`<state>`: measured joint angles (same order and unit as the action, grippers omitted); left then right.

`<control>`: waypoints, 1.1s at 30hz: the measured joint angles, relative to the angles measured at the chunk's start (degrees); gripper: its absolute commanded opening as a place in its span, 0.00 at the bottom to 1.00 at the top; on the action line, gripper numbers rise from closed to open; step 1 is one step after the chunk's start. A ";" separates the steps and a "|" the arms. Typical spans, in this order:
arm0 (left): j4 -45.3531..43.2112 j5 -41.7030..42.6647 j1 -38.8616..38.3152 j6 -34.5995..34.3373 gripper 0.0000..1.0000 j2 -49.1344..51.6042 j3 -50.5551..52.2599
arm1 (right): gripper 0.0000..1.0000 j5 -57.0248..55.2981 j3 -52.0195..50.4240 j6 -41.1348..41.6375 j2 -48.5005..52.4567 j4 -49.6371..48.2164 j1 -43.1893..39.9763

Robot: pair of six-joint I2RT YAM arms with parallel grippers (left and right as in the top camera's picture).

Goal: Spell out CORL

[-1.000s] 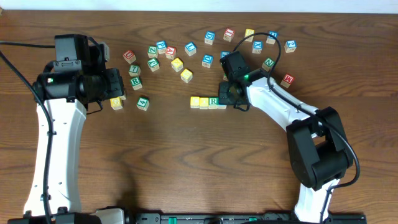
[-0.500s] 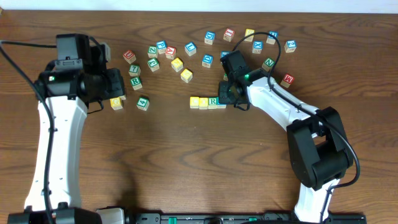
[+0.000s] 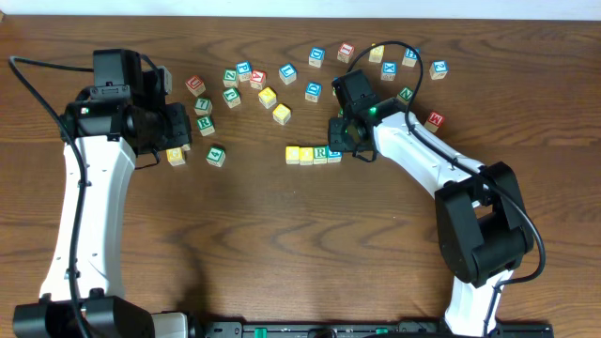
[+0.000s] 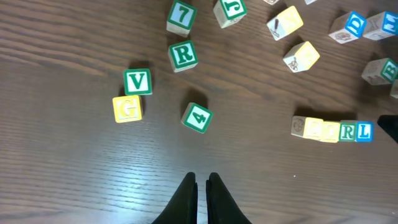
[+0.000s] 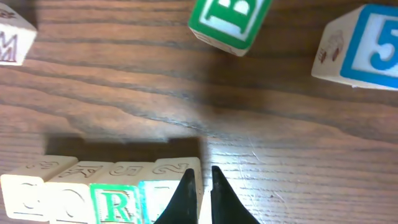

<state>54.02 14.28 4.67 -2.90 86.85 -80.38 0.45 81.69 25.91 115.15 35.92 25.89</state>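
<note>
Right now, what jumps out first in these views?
A tidy row of four cubes at table centre, ending R, L, with the right pincer shut at its L end. Loose letter cubes scatter toward the far edge, and the left pincer hangs shut near the green 4 cube.
</note>
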 measured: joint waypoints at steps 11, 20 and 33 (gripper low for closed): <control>-0.26 1.95 -1.16 -0.02 0.08 0.00 0.00 | 0.04 0.00 0.00 0.87 0.00 3.72 -1.75; -0.31 1.99 -1.14 -0.02 0.08 0.00 0.00 | 0.03 0.26 -0.35 1.75 0.00 3.69 -0.39; -0.33 2.10 -1.14 0.00 0.08 0.00 0.00 | 0.04 0.42 -0.48 2.14 0.00 3.63 1.46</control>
<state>53.69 16.38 3.53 -2.90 86.85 -80.38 0.86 81.21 28.05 115.15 39.55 27.35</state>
